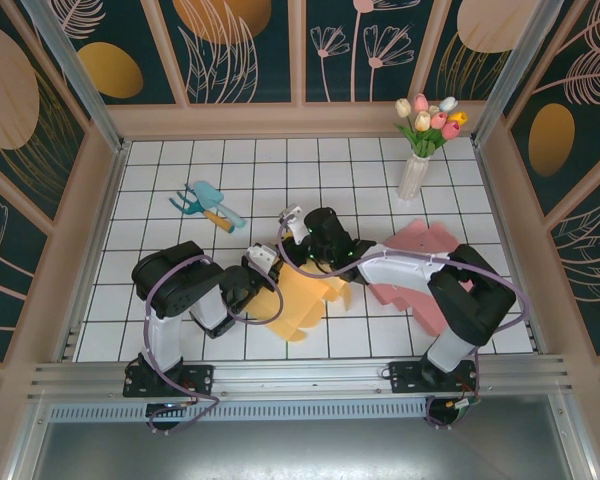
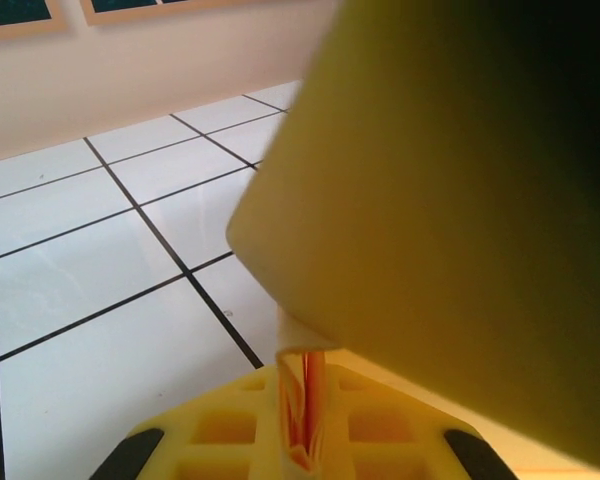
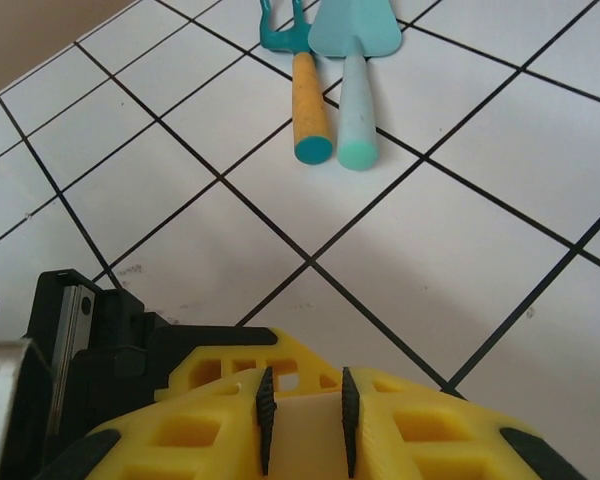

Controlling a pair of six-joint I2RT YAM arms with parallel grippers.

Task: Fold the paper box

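— When you look down from the top camera, where is the paper box?

— Your yellow paper box (image 1: 305, 300) lies mostly flat on the white tiled table (image 1: 180, 170), towards the near edge and between your two arms. Your left gripper (image 1: 265, 265) sits at its upper left corner, with your right gripper (image 1: 288, 232) just behind it. A pink sheet (image 1: 420, 245) lies under the right arm. A vase of tulips (image 1: 415, 175) stands well back on the right. A fork (image 1: 187, 205) and a trowel (image 1: 204, 191) lie back on the left.

— And on your left wrist?

— You see the left gripper (image 2: 303, 415) pinched almost closed on a thin, orange-edged fold of the paper box (image 2: 450, 200). The box's yellow panel rises blurred, close before the lens.

— Your right wrist?

— Your right gripper (image 3: 305, 405) stands narrow, its ribbed pads (image 3: 265, 405) a small gap apart. A pale strip of the paper box (image 3: 305, 440) fills that gap and touches both pads, so you are holding it. Ahead on the tiles the fork (image 3: 300, 80) and trowel (image 3: 355, 60) lie side by side, handles towards the lens.
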